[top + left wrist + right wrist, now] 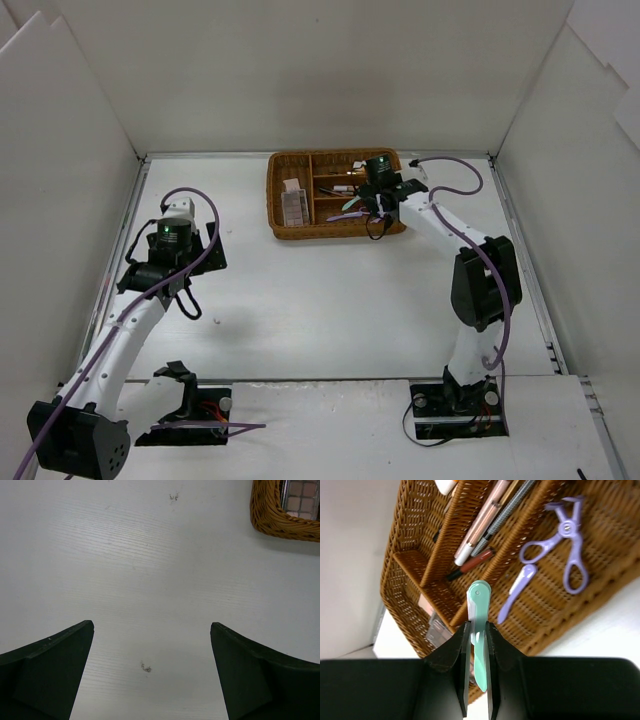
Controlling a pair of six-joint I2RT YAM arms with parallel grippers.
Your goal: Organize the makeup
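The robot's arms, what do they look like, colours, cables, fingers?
Both the left arm and right arm have white links with bulky black joint housings, a purple cable looping along each, and a small green light at the wrist. The left gripper and right gripper have flat, matte black wedge-shaped fingers.

Left arm point(120, 345): lower left of top view, elbow bent, wrist angled down. Left gripper point(151, 625): jaws spread wide. Right arm point(480, 285): reaches from lower right toward upper centre, wrist pitched down. Right gripper point(478, 626): jaws nearly closed, pinching mint tool point(479, 597); its rounded end projects past the fingertips
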